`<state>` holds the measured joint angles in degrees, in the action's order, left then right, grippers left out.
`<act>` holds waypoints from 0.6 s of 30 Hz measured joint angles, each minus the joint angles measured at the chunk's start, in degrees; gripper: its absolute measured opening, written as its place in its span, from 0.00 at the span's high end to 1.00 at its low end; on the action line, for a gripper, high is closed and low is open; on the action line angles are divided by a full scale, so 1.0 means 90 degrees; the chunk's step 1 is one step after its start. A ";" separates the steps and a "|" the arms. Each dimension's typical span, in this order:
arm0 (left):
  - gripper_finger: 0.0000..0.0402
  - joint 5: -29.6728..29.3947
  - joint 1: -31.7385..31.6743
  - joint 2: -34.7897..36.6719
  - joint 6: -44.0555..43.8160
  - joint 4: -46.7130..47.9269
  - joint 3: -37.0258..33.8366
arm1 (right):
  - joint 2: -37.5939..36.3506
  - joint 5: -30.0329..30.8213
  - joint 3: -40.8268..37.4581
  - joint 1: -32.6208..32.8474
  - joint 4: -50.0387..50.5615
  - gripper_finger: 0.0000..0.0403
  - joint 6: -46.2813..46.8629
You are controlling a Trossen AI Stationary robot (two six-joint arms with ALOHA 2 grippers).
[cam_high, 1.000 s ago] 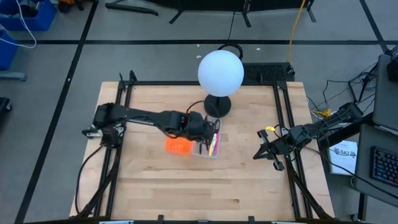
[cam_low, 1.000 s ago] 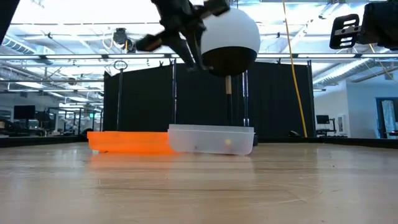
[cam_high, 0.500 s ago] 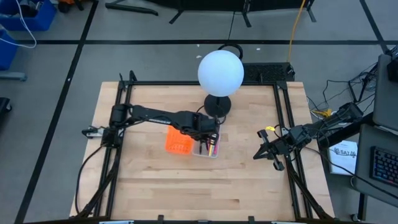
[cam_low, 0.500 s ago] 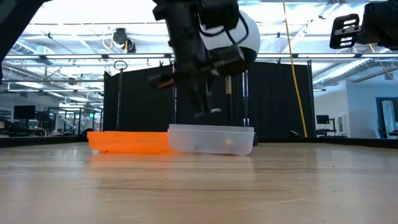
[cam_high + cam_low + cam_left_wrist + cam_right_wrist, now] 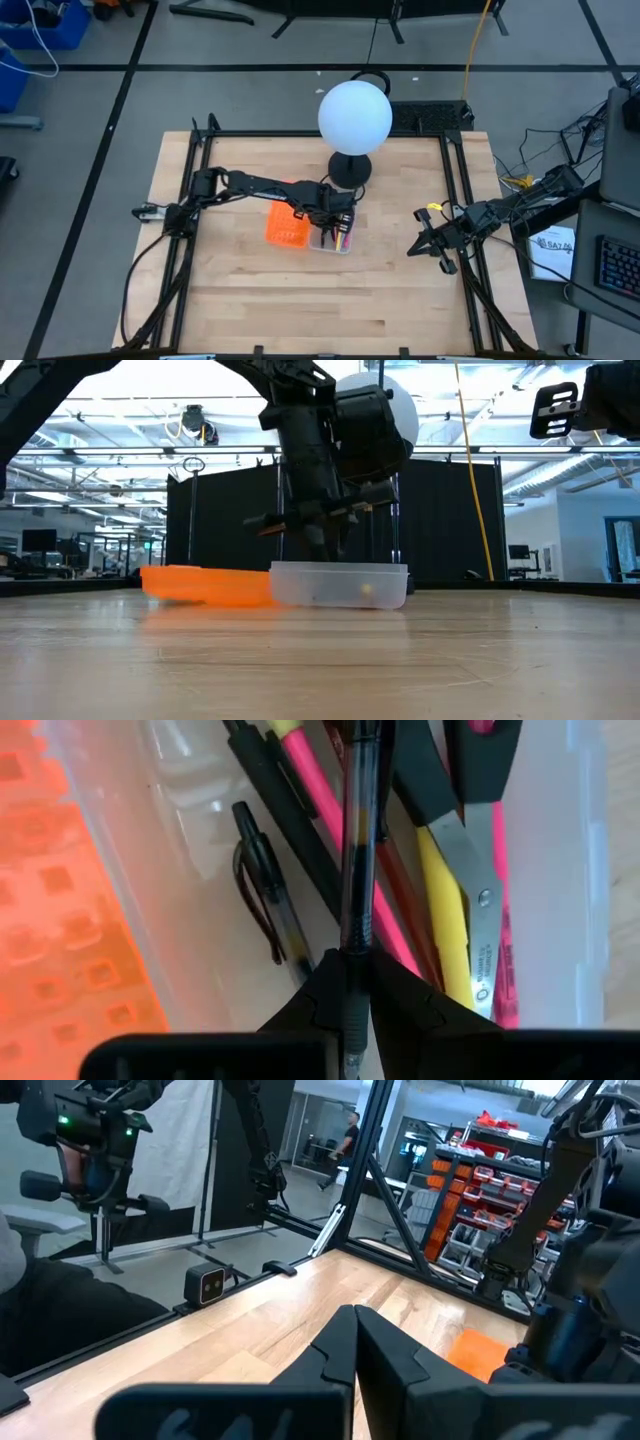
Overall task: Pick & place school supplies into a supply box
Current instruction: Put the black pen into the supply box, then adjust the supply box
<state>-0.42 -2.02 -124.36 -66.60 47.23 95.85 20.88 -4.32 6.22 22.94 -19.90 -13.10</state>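
Observation:
My left gripper [image 5: 347,982] hangs over the clear supply box [image 5: 333,233] and is shut on a dark see-through pen [image 5: 358,840]. The box [image 5: 340,582] stands flat on the table. In it lie pink pens [image 5: 330,810], a yellow pencil [image 5: 440,890], a small black pen [image 5: 262,885] and black-handled silver scissors [image 5: 482,870]. The orange perforated rectangle [image 5: 285,228] touches the box's left side. My right gripper [image 5: 415,250] waits shut above the table's right edge. My left gripper pinches the dark pen's barrel [image 5: 355,935] between its two fingers, coming from above and pointing down into the box. The fingers lie across the pen, which runs along the box's length over the other supplies. Whether the pen rests on them cannot be told.
A lamp with a white globe [image 5: 354,116] and a black round base [image 5: 350,170] stands just behind the box, close to my left arm. Black frame rails [image 5: 455,200] run along the table's left and right sides. Bare wood lies toward the near edge.
My left gripper has come down from well above the table to just over the clear box, moving a little toward the near and right side while keeping the pen. My right arm has kept still.

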 joint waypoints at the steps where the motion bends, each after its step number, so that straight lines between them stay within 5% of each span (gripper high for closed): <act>1: 0.93 0.0024 0.0000 -0.0010 -0.0017 -0.0006 0.0000 | 0.0002 0.0000 0.0000 0.0000 0.0000 1.00 0.0000; 5: 0.92 0.0097 0.0013 -0.0024 -0.0169 -0.0022 0.0000 | 0.0001 -0.0001 0.0000 0.0000 0.0004 1.00 0.0000; 13: 0.62 0.0330 0.0030 0.0123 -0.0036 -0.0091 0.0000 | 0.0002 -0.0020 0.0000 0.0000 0.0002 1.00 0.0035; 18: 0.52 0.0148 0.0082 0.0385 0.0300 -0.0102 0.0000 | 0.0000 -0.0022 0.0000 0.0000 0.0000 1.00 0.0046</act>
<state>0.91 -1.28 -120.90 -63.90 46.31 95.85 20.89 -4.51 6.22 22.94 -19.90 -12.69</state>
